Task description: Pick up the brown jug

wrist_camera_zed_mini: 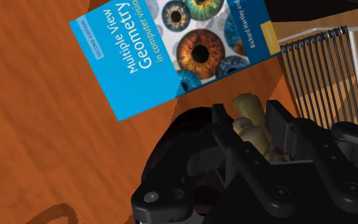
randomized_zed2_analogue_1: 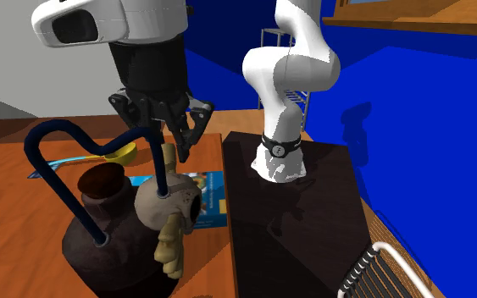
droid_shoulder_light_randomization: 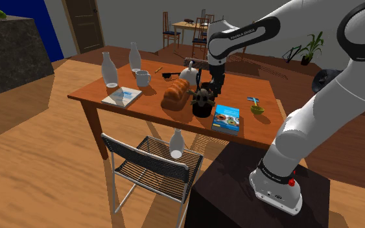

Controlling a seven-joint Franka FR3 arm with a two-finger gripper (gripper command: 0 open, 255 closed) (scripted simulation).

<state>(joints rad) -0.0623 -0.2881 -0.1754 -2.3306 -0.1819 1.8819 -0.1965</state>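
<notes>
In the shoulder view the dark brown jug [droid_shoulder_light_randomization: 202, 105] stands on the wooden table [droid_shoulder_light_randomization: 96, 97] between a bread loaf [droid_shoulder_light_randomization: 174, 97] and a blue book [droid_shoulder_light_randomization: 226, 118], with the gripper [droid_shoulder_light_randomization: 207, 89] just above it. In the second exterior view the black fingers [randomized_zed2_analogue_1: 184, 135] hang beside the jug's dark blue loop handle [randomized_zed2_analogue_1: 46, 140]. In the wrist view the 2 fingers stand apart with the jug's pale part [wrist_camera_zed_mini: 247, 121] between them; whether they touch it cannot be told.
</notes>
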